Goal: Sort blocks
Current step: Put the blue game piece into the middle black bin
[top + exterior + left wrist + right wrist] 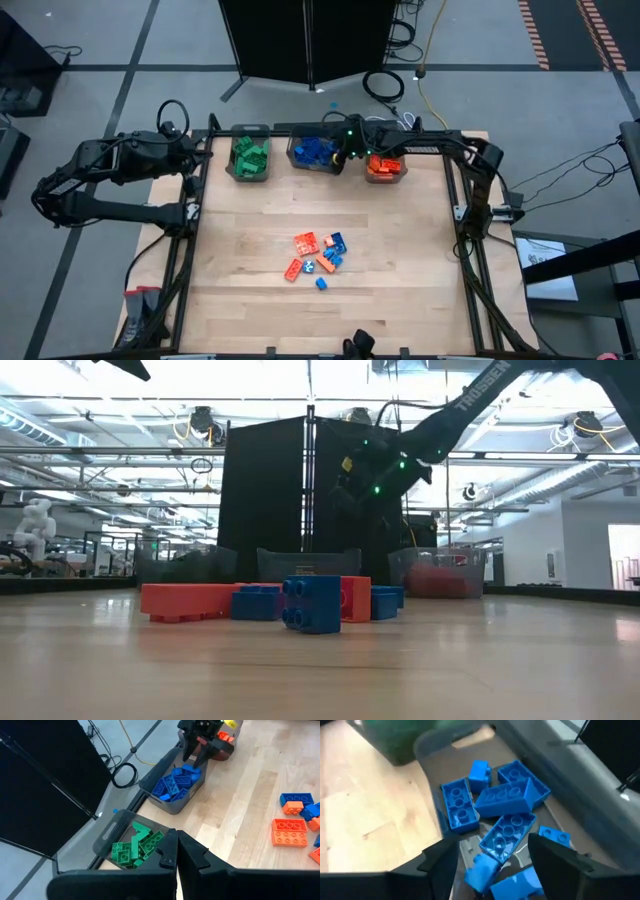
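Three grey bins stand along the table's far edge. One holds green blocks (249,155), one blue blocks (315,152) and one orange-red blocks (385,167). A loose pile of blue and orange-red blocks (318,255) lies on the wood near the table's middle. My right gripper (493,844) hangs open just above the blue bin's right part. A small blue brick (482,872) shows blurred between its fingers, apart from both, over the blue bricks (507,800) lying in the bin. My left gripper (177,857) waits shut, raised at the far left beside the green bin (135,847).
The metal frame rail (450,150) runs along the far edge behind the bins. A black panel (270,490) stands beyond the table. Bare wood (250,240) lies between the bins and the pile. In the low view the pile (310,600) partly hides the bins.
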`<state>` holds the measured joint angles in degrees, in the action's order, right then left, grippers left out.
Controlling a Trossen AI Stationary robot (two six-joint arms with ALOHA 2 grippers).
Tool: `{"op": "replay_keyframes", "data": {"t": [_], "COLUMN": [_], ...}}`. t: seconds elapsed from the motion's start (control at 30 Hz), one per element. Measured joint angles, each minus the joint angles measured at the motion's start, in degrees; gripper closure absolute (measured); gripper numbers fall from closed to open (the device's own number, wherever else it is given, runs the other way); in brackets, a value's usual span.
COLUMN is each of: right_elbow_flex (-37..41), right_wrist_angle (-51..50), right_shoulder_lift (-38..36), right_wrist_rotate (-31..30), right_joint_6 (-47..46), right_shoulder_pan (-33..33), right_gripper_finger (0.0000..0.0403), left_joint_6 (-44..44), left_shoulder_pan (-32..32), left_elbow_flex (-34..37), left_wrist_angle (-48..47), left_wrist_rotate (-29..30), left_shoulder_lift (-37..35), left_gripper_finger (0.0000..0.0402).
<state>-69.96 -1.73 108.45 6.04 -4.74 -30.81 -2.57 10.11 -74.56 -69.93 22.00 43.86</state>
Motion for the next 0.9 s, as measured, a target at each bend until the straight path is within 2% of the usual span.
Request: {"op": "replay_keyframes", "data": {"t": [0.1,0.2,0.4,0.6,0.7,0.8,0.9], "right_elbow_flex": [-1.8,-4.4,-6.7,-6.7,-6.6,-6.4,-5.9], "right_wrist_angle": [-1.0,-0.7,-1.6,-18.6,-27.7,-33.6,-33.2], "right_shoulder_lift": [-2.3,-6.2,-13.9,-16.4,-15.2,-13.1,-10.7], "right_wrist_rotate": [1.8,7.8,13.6,13.8,10.9,8.7,8.5], "right_joint_6": [2.7,6.6,8.5,13.7,14.7,15.6,16.4], "right_shoulder_pan": [0.2,1.2,7.1,16.9,20.9,23.5,25.6], "right_gripper_finger": [0.0179,0.0184,0.0186,0.0186,0.0186,0.0186,0.0182], "left_joint_6": [0.0,0.1,0.3,0.4,0.4,1.1,1.5], "left_shoulder_pan": [0.0,0.0,0.0,0.0,0.0,0.0,0.0], "left_elbow_flex": [0.0,0.0,0.0,0.0,0.0,0.0,0.0], "left_wrist_angle": [0.0,0.0,0.0,0.0,0.0,0.0,0.0], "left_wrist_rotate": [0.0,0.0,0.0,0.0,0.0,0.0,0.1], "left_shoulder_lift": [0.0,0.0,0.0,0.0,0.0,0.0,0.0], "left_gripper_finger": [0.0402,0.0402,0.0402,0.0402,0.0402,0.0402,0.0402]}}
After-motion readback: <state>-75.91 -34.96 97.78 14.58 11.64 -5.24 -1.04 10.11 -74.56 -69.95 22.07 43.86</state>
